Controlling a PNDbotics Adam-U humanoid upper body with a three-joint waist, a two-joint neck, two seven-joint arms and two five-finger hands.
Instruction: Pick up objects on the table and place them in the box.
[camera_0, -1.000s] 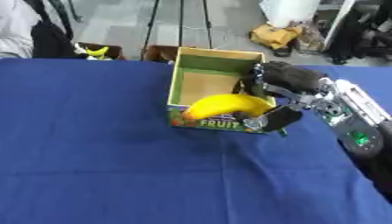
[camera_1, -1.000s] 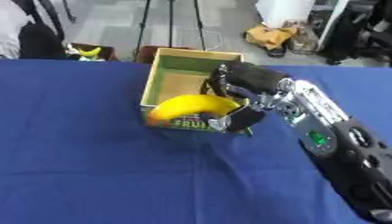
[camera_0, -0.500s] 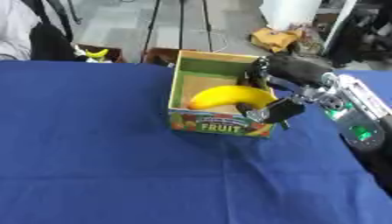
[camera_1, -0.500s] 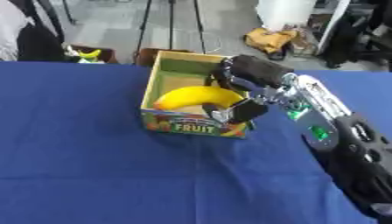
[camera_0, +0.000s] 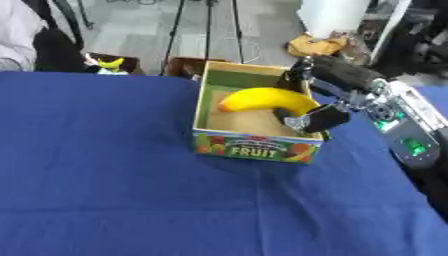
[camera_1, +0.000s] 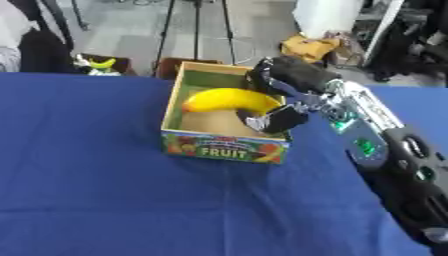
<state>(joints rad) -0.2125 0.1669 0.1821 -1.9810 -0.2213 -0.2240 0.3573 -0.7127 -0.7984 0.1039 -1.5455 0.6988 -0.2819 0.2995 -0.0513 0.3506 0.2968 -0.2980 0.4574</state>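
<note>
Banana (camera_0: 267, 98) is gripped in right hand (camera_0: 322, 95), poised above box (camera_0: 255, 146) interior, not yet let go. Risk, as I judge it: thumb catches the box's right wall on release, tipping or dragging it.

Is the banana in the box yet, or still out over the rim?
Inside the rim but not set down: the banana hangs over the box floor, with the right hand curled round its end.

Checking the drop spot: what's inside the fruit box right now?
The banana, held by the right hand over the fruit box, whose bare brown floor shows; the part beneath banana and fingers is hidden.
</note>
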